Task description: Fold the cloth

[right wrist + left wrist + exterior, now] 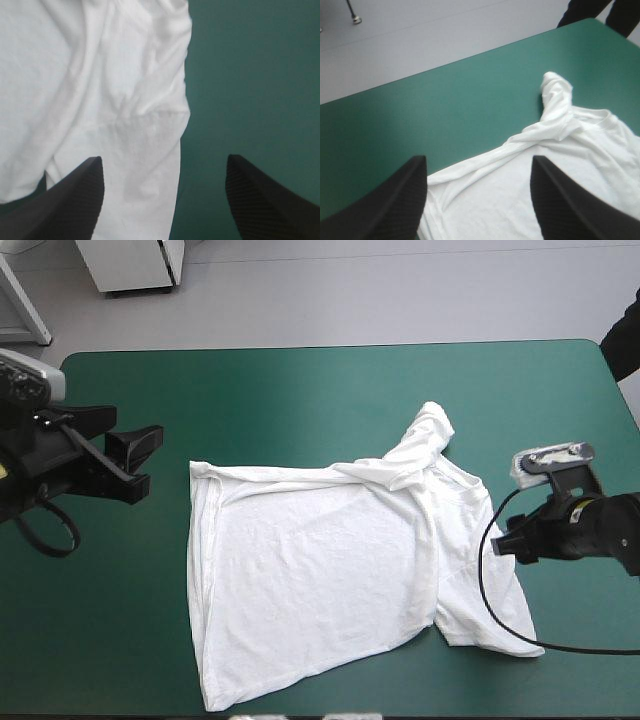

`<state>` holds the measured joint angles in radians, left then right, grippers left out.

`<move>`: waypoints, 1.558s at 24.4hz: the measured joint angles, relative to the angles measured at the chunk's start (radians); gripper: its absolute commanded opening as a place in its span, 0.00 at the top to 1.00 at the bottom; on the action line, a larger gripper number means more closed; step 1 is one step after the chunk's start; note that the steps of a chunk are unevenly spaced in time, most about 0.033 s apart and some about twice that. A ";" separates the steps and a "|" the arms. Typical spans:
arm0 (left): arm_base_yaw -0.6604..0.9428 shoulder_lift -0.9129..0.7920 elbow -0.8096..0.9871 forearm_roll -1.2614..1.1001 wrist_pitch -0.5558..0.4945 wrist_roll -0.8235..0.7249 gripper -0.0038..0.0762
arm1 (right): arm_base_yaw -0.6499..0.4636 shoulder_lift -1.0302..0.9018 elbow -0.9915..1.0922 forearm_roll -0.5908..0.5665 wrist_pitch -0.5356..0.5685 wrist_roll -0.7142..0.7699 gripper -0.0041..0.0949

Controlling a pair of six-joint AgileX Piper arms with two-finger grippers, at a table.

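**Shirt spread out, both claws open beside it**

I have the T-shirt (320,580) lying spread on the table (300,380), roughly in the middle and reaching close to the near edge. It is mostly flat, with the hem (197,570) toward the left and the collar (600,119) toward the right. The far side is not smooth. A rolled ridge (300,475) of fabric runs from the far hem corner to the far sleeve (432,428), which is bunched up and points toward the table's far edge. The near sleeve (488,625) lies flat at the near right, on the teal-green cover (120,630).

My left claw (135,462) is to the left of the shirt, about level with the far hem corner and apart from it, with bare cover between them. Its black fingers stand wide apart and hold nothing. Through its wrist camera I see the far hem corner ahead, in the gap between the fingers, and the ridge leading off to the bunched sleeve.

My right claw (164,159) sits at the shirt's right side, just beside the near sleeve. Its fingers are spread too, with nothing gripped. From its wrist camera, the sleeve and its seam lie ahead of the gap and of one finger, and bare cover lies ahead of the other. Neither claw touches the table.
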<state>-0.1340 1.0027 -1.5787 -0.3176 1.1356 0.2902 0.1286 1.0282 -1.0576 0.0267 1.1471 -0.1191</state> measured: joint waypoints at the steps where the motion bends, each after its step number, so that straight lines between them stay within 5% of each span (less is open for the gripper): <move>1: 0.000 -0.013 -0.002 -0.024 0.001 0.007 0.40 | 0.000 0.003 0.043 0.000 -0.005 0.005 0.30; 11: -0.056 -0.016 0.022 -0.083 0.009 0.025 0.40 | 0.000 0.178 0.126 0.000 -0.189 0.012 0.30; 19: -0.094 -0.009 0.026 -0.081 0.025 0.040 0.40 | 0.000 0.502 0.126 0.000 -0.348 0.012 0.32; 21: -0.094 0.001 0.027 -0.081 0.025 0.040 0.40 | 0.000 0.530 0.117 0.002 -0.344 0.013 0.48; 24: -0.094 0.018 0.027 -0.079 0.025 0.040 0.40 | 0.000 0.551 0.104 0.009 -0.334 0.019 0.98; 31: -0.094 0.044 0.028 -0.077 0.030 0.039 0.40 | -0.026 0.559 0.092 -0.001 -0.349 0.111 0.97; 38: -0.094 0.046 0.029 -0.076 0.041 0.024 0.40 | -0.209 0.604 -0.007 -0.128 -0.360 0.135 0.97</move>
<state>-0.2282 1.0490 -1.5493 -0.3939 1.1771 0.3146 -0.0803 1.6325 -1.0650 -0.1015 0.7869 0.0159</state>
